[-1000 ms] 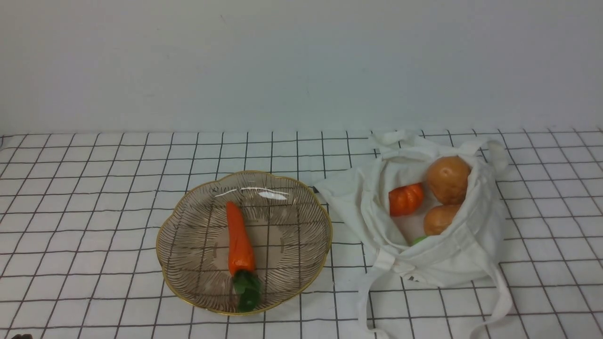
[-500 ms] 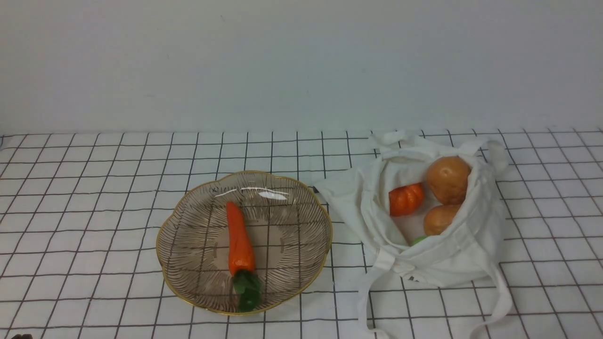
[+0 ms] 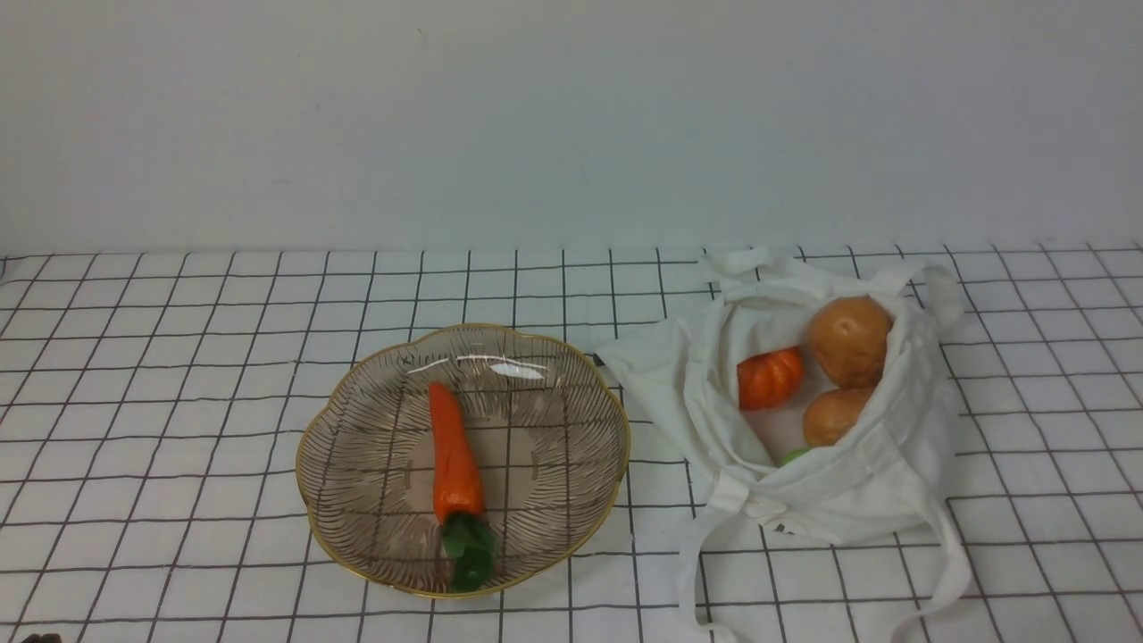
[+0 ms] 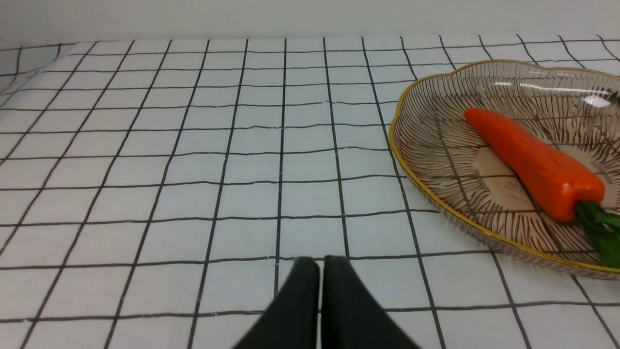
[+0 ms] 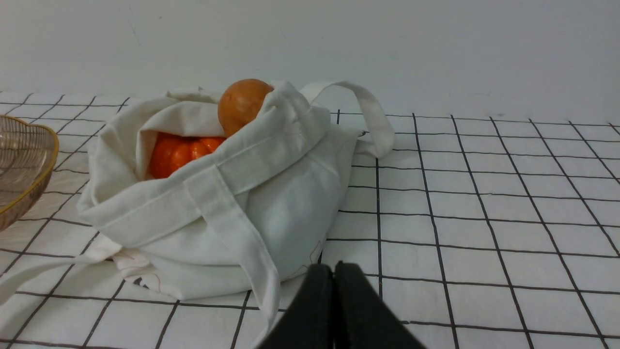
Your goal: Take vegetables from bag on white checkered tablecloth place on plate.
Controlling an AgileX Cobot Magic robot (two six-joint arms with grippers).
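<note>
- Vegetables: the long orange toy carrot with green leaves [image 3: 455, 478] lies on the shallow brownish glass plate with gold scalloped rim [image 3: 330, 420]; the ribbed orange pumpkin [image 3: 770, 377] and two round tan potatoes [image 3: 850, 340] are inside the soft white cloth bag [image 3: 857, 487], just beside the plate.
- Step, as I judge: between picks, one of four done.
- The left claw [image 4: 319, 264] and right claw [image 5: 333, 268] are both pressed together, holding nothing.
- Next move calls for opening the right claw and reaching into the bag mouth.
- The worktop has a white checkered tablecloth [image 3: 179, 357]; a plain pale wall [image 3: 571, 116] stands behind.

Carrot [image 3: 454, 460] on plate [image 3: 357, 527]; bag [image 3: 857, 500] (pumpkin [image 3: 770, 377] inside) right of it.
</note>
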